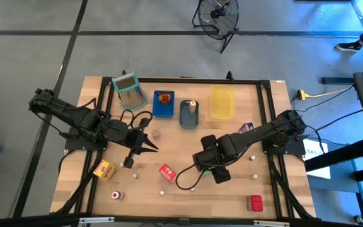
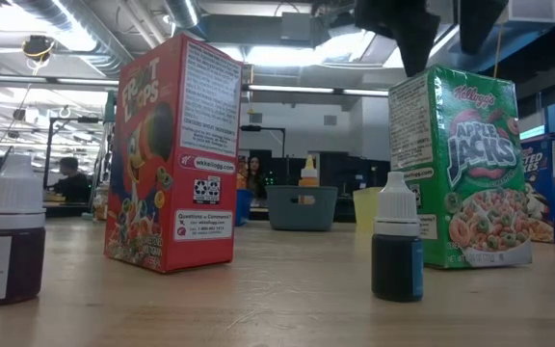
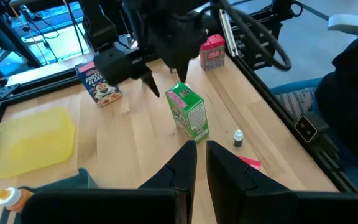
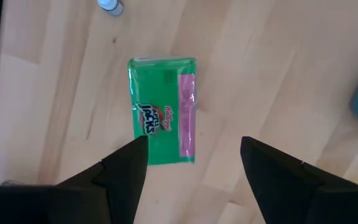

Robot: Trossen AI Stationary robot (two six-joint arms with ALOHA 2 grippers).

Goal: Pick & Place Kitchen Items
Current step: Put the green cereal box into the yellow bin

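Right claw (image 4: 194,152) stands released directly above the green carton (image 4: 163,111), fingers (image 4: 124,163) wide apart and clear of it; in the right wrist view the carton top sits between and just ahead of the two fingers. In the high view this claw (image 1: 197,165) is at lower centre of the frame, over the tabletop (image 1: 282,195). In the low view the green carton (image 2: 459,169) stands upright at right of frame.

Left claw (image 1: 131,159) is left of centre in the high view, clenched and holding nothing, tilted well away from straight down. The left wrist view shows its fingers (image 3: 184,163) nearly touching.

Other task items, high view:
- red carton (image 1: 167,171), lower centre, just left of the right claw; upright at left-centre of the low view.
- yellow carton (image 1: 104,169), lower left.
- second red carton (image 1: 255,203), lower right.
- blue carton (image 1: 245,128), right of centre.
- small bottles scattered along the lower part of the frame; one dark bottle (image 2: 398,241) stands just left of the green carton in the low view.

Along the upper part of the frame stand a mesh basket (image 1: 128,91), blue tray (image 1: 163,110), grey tray (image 1: 186,120) and yellow tray (image 1: 222,104).
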